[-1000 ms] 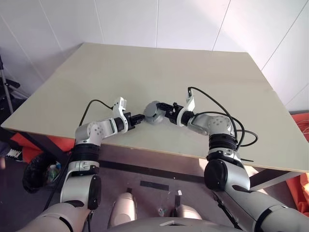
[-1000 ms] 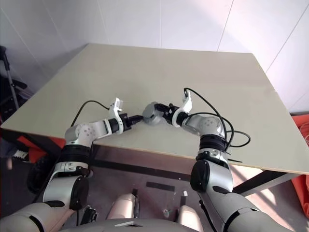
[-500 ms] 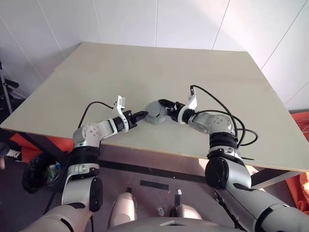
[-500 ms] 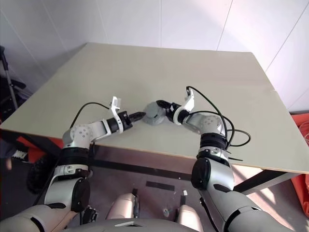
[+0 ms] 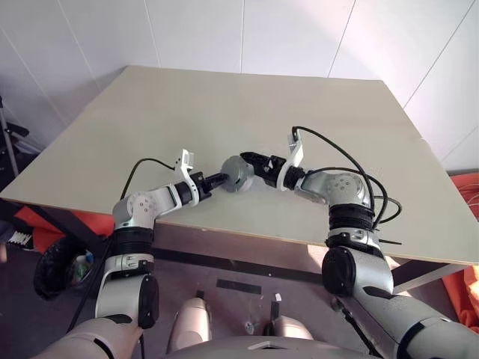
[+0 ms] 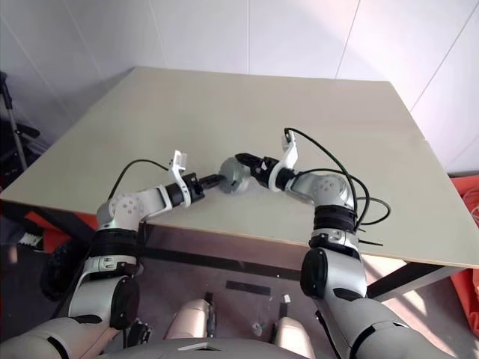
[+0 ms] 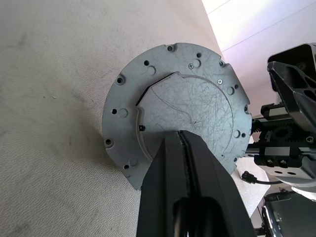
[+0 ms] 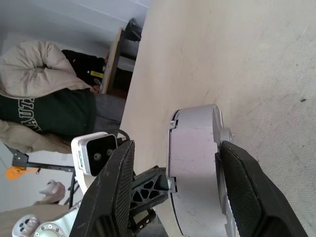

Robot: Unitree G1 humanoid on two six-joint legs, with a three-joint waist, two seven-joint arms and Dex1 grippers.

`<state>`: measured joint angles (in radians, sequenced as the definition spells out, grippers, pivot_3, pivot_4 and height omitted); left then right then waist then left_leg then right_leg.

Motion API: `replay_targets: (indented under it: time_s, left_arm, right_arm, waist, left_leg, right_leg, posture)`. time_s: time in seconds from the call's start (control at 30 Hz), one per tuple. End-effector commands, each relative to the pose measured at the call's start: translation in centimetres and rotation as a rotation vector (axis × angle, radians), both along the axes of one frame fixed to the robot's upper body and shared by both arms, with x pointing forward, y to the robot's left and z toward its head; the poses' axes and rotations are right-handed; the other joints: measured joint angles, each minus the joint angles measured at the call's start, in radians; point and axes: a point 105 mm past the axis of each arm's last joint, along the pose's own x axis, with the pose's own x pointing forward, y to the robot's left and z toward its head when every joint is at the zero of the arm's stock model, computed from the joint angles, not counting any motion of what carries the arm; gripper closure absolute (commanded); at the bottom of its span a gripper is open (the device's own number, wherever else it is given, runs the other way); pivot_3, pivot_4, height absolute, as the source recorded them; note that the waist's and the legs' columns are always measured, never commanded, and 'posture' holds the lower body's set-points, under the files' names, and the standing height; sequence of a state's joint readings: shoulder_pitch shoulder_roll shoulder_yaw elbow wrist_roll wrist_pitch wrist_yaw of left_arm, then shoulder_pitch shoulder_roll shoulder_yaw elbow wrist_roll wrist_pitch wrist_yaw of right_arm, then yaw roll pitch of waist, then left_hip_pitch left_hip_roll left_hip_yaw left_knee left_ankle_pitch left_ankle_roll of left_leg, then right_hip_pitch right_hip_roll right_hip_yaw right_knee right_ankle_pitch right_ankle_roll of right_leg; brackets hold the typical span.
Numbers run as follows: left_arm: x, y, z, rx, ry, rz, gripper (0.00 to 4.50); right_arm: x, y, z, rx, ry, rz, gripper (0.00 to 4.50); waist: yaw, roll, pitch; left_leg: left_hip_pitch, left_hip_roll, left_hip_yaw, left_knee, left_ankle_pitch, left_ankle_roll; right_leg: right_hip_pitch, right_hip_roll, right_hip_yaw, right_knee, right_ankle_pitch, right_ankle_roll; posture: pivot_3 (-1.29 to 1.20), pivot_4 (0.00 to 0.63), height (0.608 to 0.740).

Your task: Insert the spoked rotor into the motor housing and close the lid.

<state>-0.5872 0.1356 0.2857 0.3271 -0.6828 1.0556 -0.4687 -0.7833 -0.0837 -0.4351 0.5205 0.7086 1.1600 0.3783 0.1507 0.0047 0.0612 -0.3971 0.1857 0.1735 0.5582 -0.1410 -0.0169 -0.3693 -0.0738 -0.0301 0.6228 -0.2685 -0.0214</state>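
We see one round grey metal unit, the motor housing (image 5: 238, 174), standing on edge between our two hands near the front edge of the tabletop (image 5: 247, 112). It is the single such part in view. In the left wrist view its flat back faces us: a grey plate with small screw holes around the rim and a scratched inner disc. In the right wrist view we look at its smooth silvery side wall, edge-on. We cannot tell from here whether it rests on the tabletop or is lifted just clear of it.

The tabletop is a pale beige board with a few faint marks. White panelled walls rise behind it. Past the table's edge in the right wrist view sit a dark garment with lettering and a pale padded jacket (image 8: 44, 74).

There are two hands, one on each side of the housing. The left hand (image 5: 217, 179) comes in from the left with its two black fingers pressed together, no gap between them, the tips reaching the middle of the housing's flat back. The right hand (image 5: 251, 161) comes in from the right with its fingers (image 8: 111, 192) partly open, one on each side of the housing's body. Both stand close beside the housing's faces; whether they actually press on it we cannot tell.
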Motion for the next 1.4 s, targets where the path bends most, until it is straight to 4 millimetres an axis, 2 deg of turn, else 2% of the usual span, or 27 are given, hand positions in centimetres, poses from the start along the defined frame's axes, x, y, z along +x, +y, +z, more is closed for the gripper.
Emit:
replay_targets:
  time_s: [0.03,0.23,0.6,0.63,0.83,1.4]
  left_arm:
    - [0.4,-0.1,0.9,0.002,-0.035,0.003,4.5]
    - [0.4,0.0,0.8,0.006,-0.033,0.007,4.5]
    - [0.4,0.1,0.7,0.014,-0.032,0.011,4.5]
    - [0.5,0.1,0.7,0.014,-0.032,0.011,4.5]
    - [0.5,0.1,0.6,0.018,-0.032,0.011,4.5]
    - [0.4,0.2,0.7,0.014,-0.039,0.014,4.5]
  right_arm:
    - [-1.0,1.4,0.2,-0.032,-0.046,0.088,1.42]
    - [-1.2,1.3,-1.0,-0.099,-0.049,0.096,1.42]
    - [-1.5,1.5,-1.4,-0.135,-0.062,0.13,1.42]
    - [-1.5,1.5,-1.3,-0.131,-0.064,0.13,1.8]
    - [-1.4,1.5,-0.8,-0.105,-0.066,0.125,3.32]
    - [-0.9,1.0,-0.7,-0.076,-0.039,0.076,3.32]
  waist:
    - [-0.001,0.0,0.0]
    - [-0.009,0.0,0.0]
    - [-0.026,0.0,0.0]
    - [-0.026,0.0,0.0]
    - [-0.024,0.0,0.0]
    - [-0.024,0.0,0.0]
  left_leg:
    - [0.0,0.0,0.0,0.0,0.0,0.0]
    - [0.004,0.001,0.0,0.001,0.0,0.0]
    - [0.002,0.001,0.0,0.001,0.0,0.001]
    - [0.002,0.001,0.0,0.001,0.0,0.001]
    - [0.005,0.001,0.0,0.001,-0.001,0.001]
    - [0.005,0.001,0.0,0.002,-0.001,0.001]
  right_leg:
    - [0.0,0.0,0.0,0.0,0.0,0.0]
    - [0.002,0.001,0.001,0.001,0.0,0.0]
    - [0.001,0.001,0.001,0.0,0.0,0.0]
    - [0.002,0.001,0.001,0.0,0.0,0.0]
    - [0.004,0.001,0.001,0.0,0.0,0.0]
    - [0.004,0.001,0.001,0.0,-0.002,-0.004]
  posture:
    - [0.0,0.0,0.74]
    - [0.0,0.0,0.74]
    - [0.0,0.0,0.74]
    - [0.0,0.0,0.74]
    - [0.0,0.0,0.74]
    - [0.0,0.0,0.74]
